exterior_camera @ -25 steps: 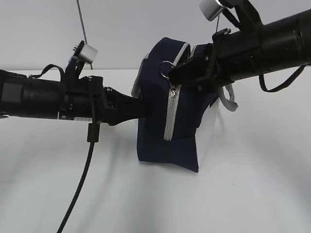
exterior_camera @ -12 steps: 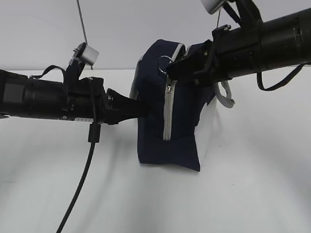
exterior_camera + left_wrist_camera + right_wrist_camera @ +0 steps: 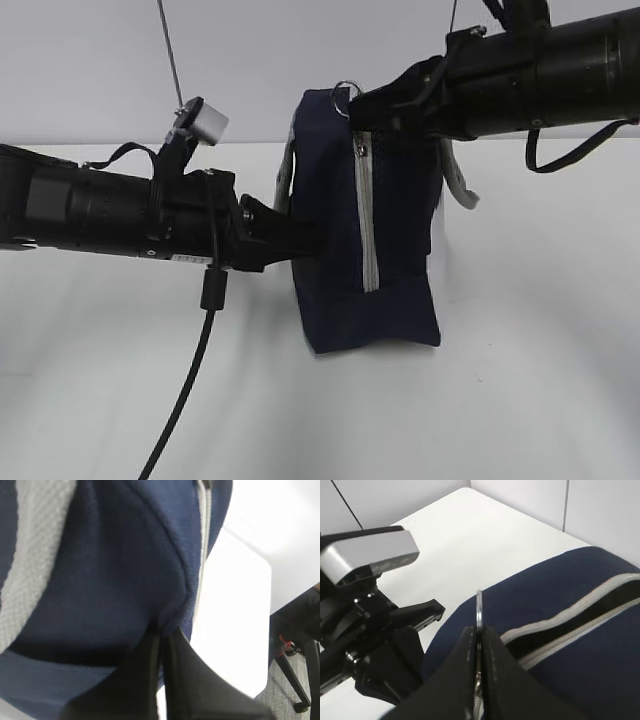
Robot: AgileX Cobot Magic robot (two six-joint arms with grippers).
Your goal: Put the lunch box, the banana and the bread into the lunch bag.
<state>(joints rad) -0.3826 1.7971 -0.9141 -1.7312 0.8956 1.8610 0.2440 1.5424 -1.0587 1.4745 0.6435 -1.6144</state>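
A navy-blue lunch bag (image 3: 365, 230) is being shown standing on a plain white surface (image 3: 500, 400), its grey zipper (image 3: 366, 215) running down the side that faces the exterior camera. The bag is being approached from both sides by two black arms. The left gripper (image 3: 305, 238) is being pressed against the left side of the bag; in the left wrist view its fingers (image 3: 172, 675) are being held closed on a pinched fold of the blue fabric. The right gripper (image 3: 358, 108) is being held at the top edge of the bag, its fingers (image 3: 490, 670) closed on the metal ring pull (image 3: 479, 611) of the zipper, whose grey teeth are being seen parted beside it. A grey strap handle (image 3: 457, 185) is being shown hanging on the right side of the bag, below the right arm. A black cable (image 3: 185, 390) is being trailed from the left arm across the surface. Behind the surface, a pale, bare wall (image 3: 250, 60) is being shown; in the left wrist view, grey floor (image 3: 295, 680) and a dark chair base (image 3: 300, 650) are being glimpsed beyond the surface edge.
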